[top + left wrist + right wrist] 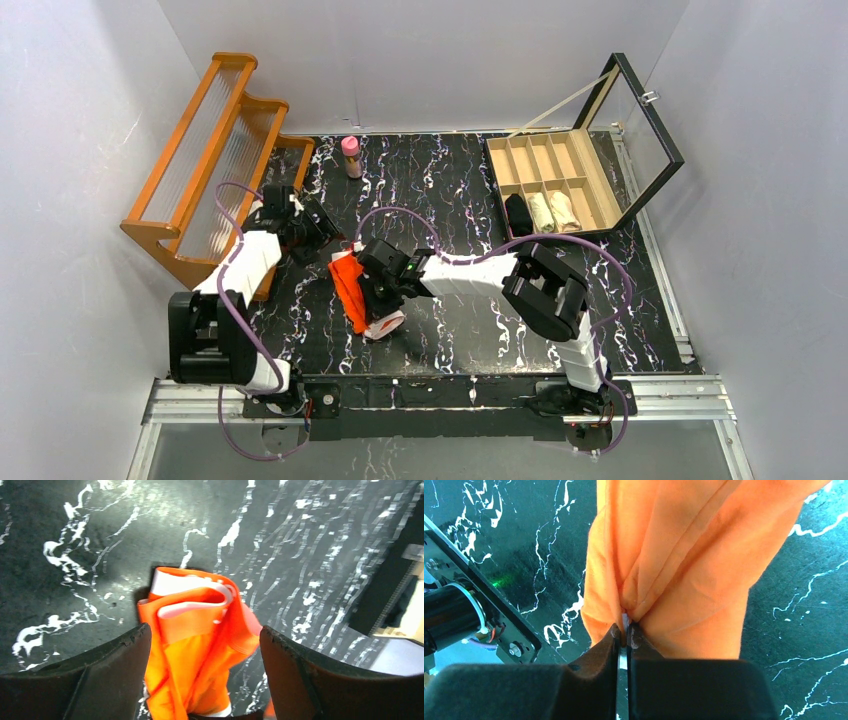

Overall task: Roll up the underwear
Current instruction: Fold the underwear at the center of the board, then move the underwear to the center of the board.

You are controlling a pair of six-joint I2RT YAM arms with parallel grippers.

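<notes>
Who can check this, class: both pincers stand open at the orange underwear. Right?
Not quite. The left pincer is open, but the right pincer is shut on a fold of the orange underwear, as the right wrist view shows.

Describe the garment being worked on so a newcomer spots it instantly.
On the black marbled table, look left of centre, at the right gripper. It pinches the orange underwear. Nothing else is bright orange with white trim; the rolls in the box are pale or black.

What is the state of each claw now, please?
Left claw: open, with the orange underwear beyond its fingertips.
Right claw: closed, pinching the orange underwear.
</notes>
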